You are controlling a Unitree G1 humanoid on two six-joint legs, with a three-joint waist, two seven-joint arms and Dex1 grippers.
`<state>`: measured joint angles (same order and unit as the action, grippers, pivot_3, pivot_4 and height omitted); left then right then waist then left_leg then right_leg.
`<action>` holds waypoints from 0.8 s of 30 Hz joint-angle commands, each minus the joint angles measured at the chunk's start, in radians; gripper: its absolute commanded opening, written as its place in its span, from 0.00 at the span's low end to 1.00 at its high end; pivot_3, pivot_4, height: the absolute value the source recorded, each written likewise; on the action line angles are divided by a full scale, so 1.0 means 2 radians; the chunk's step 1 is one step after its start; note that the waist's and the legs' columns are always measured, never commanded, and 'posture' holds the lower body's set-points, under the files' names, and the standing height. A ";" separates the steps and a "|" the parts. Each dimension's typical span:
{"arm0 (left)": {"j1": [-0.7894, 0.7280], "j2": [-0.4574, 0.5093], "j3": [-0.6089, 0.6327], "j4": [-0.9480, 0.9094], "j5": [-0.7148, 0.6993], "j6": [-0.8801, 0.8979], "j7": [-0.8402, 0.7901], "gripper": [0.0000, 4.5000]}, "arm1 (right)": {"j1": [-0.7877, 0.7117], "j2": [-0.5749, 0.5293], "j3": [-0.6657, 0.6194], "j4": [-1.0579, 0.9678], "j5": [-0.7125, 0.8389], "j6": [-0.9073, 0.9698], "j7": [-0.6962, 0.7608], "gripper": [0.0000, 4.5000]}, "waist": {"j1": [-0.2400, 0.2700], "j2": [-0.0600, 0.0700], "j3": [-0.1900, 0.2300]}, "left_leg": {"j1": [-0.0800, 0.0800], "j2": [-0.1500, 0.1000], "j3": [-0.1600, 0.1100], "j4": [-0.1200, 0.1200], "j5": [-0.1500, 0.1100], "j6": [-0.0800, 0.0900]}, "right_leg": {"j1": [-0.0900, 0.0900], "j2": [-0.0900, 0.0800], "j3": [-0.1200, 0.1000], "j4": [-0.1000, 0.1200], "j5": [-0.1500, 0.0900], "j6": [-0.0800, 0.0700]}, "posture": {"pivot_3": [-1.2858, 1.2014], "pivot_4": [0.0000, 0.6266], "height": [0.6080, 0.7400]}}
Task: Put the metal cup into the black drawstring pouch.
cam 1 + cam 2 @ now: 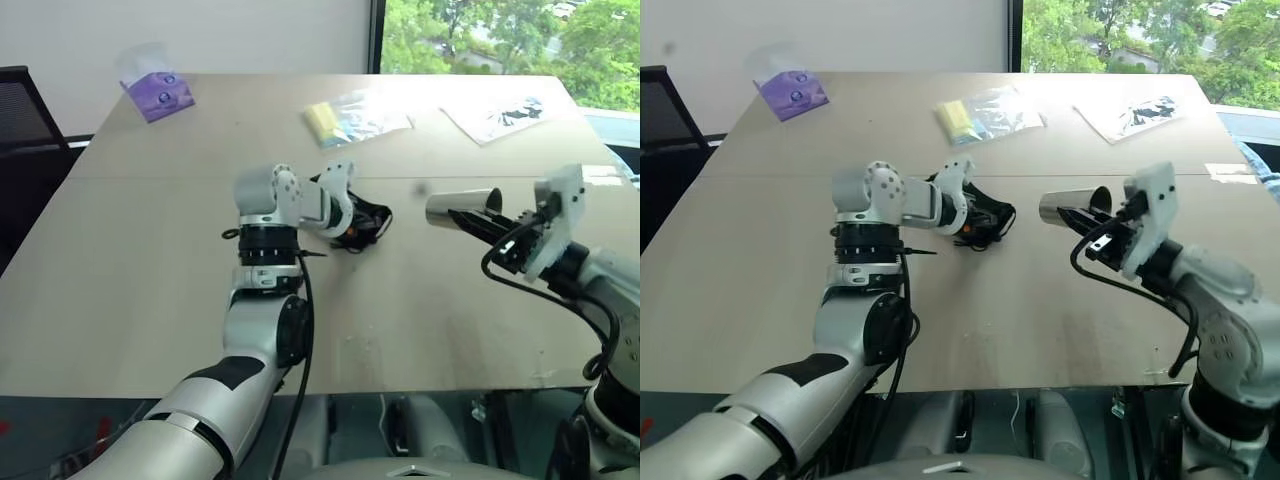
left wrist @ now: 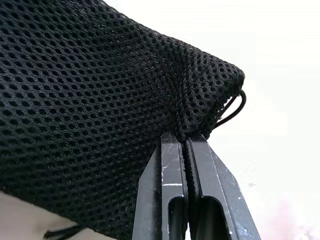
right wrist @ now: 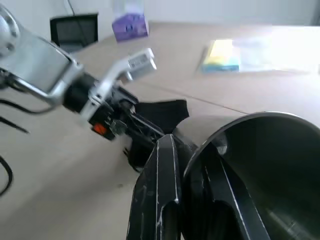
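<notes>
One metal cup [image 1: 462, 206], one black drawstring pouch [image 1: 362, 222], two claws, left claw [image 1: 352, 222] and right claw [image 1: 468, 222]; one purple tissue box [image 1: 156, 94], two clear plastic packets, one [image 1: 358, 116] with yellow contents, one [image 1: 500, 113] printed; one desk [image 1: 150, 260]

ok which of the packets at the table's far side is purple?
The purple packet at the far left corner. The middle packet holds something yellow; the right packet is clear with black-and-white contents.

We note bright daylight from the window [image 1: 505, 35] washing out the far table [image 1: 150, 260] edge; wrist views overexposed, slightly blurred.
</notes>
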<state>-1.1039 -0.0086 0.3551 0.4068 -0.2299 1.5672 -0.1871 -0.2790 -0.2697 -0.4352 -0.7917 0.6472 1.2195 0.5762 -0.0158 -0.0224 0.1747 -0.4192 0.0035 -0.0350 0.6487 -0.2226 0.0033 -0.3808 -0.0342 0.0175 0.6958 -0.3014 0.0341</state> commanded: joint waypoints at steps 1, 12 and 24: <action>-0.012 -0.003 0.029 0.015 -0.023 -0.004 -0.008 0.00 | 0.026 0.068 -0.007 -0.034 0.050 -0.018 -0.053 0.01 | -0.002 0.000 0.000 | 0.000 0.000 0.000 0.000 0.000 0.000 | 0.000 0.000 0.000 0.000 0.000 0.000 | 0.52 0.24 1.00; -0.003 0.012 0.050 0.052 -0.063 -0.002 -0.033 0.00 | 0.073 0.141 0.104 0.029 0.050 -0.132 -0.097 0.01 | 0.000 0.000 0.000 | 0.001 0.000 0.001 0.000 0.000 0.000 | 0.000 0.001 0.000 0.000 0.000 0.000 | 0.52 0.24 1.00; -0.009 0.035 0.047 0.057 -0.105 0.024 -0.037 0.00 | 0.058 0.182 0.154 0.250 0.040 -0.314 -0.024 0.01 | -0.002 0.000 0.000 | 0.001 0.000 0.001 -0.001 0.000 0.000 | 0.000 0.001 0.001 0.000 0.000 0.000 | 0.52 0.24 1.00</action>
<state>-1.0899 0.0632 0.4613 0.5266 -0.3949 1.6077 -0.2438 -0.1382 0.0723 -0.1412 -0.3087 0.7106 0.6387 0.4984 -0.0190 -0.0214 0.1751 -0.4169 0.0033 -0.0331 0.6475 -0.2225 0.0029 -0.3806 -0.0320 0.0188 0.6961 -0.3014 0.0342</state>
